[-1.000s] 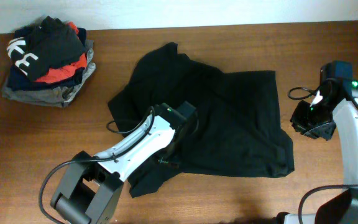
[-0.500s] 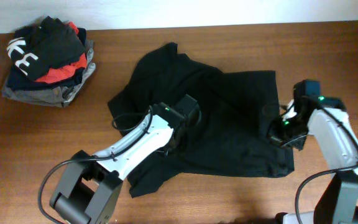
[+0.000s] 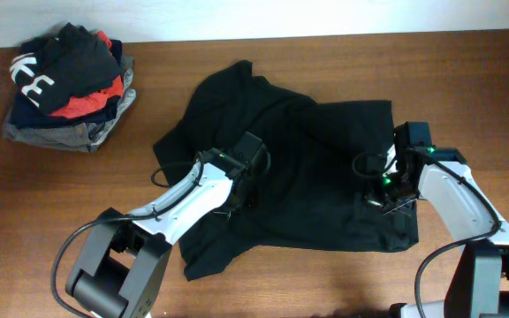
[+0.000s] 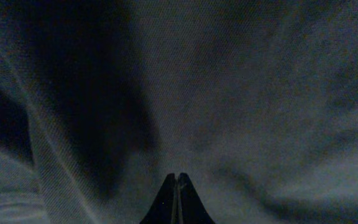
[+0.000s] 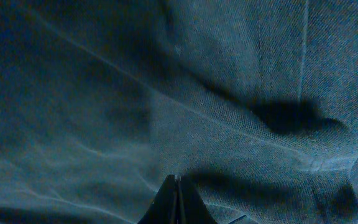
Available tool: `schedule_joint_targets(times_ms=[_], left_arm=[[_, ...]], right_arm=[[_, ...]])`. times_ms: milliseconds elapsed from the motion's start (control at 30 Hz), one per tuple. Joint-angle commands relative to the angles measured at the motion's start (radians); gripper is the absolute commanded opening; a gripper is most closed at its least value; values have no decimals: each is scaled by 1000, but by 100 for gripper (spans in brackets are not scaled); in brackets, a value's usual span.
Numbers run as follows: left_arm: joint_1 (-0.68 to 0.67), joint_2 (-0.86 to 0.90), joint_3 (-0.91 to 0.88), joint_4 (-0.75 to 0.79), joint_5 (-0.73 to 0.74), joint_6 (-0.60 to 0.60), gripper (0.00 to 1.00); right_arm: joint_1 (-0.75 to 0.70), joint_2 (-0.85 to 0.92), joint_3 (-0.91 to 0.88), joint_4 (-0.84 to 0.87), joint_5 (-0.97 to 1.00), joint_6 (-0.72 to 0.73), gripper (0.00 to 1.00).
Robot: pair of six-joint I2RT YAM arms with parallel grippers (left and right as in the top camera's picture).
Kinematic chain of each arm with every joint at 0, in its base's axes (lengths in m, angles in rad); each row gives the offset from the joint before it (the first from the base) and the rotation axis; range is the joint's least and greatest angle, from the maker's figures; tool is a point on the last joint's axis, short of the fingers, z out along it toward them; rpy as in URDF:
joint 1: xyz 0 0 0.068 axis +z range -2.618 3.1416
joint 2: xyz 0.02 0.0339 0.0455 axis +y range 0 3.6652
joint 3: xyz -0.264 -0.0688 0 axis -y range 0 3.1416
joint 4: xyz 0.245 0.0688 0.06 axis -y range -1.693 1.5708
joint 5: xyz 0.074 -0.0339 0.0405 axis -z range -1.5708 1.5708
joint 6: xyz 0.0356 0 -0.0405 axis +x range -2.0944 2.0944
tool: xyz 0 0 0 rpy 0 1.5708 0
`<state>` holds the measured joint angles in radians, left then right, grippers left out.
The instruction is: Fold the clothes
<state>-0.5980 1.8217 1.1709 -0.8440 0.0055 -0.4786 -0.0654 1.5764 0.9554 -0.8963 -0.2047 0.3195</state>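
The clothes (image 3: 316, 190), a large black top, lie spread and rumpled across the middle of the brown table. My left gripper (image 3: 253, 157) is over the garment's left-centre. In the left wrist view its jaws (image 4: 177, 178) are pressed together just above dark wrinkled fabric (image 4: 241, 93), with nothing seen between them. My right gripper (image 3: 375, 187) is over the garment's right part, near the hem. Its jaws (image 5: 178, 179) are also pressed together over creased cloth (image 5: 185, 81). I see no logo or lettering on the spread top.
A pile of folded garments (image 3: 64, 84) in red, navy, grey and black with white letters sits at the back left corner. Bare wooden table (image 3: 467, 79) surrounds the top. Loose cables (image 3: 162, 177) hang beside each arm.
My right arm has swung left from off the garment's right edge onto the cloth. The left gripper has closed and shifted slightly toward the back of the table over the fabric.
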Motion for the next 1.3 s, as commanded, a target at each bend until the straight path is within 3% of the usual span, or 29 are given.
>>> schedule_joint_targets(times_ms=[0,567,800,1267], left_arm=[[2,24,-18,12,26,20,1],[8,142,-21,24,21,20,1],[13,142,-21,-24,-94,21,1],[162,142,-21,-96,-108,58,1]], right_arm=[[7,4,-16,12,2,10,4],[6,163,-19,94,110,37,4],[5,227,-19,132,193,87,4],[-91,250,-18,165,262,111,4]])
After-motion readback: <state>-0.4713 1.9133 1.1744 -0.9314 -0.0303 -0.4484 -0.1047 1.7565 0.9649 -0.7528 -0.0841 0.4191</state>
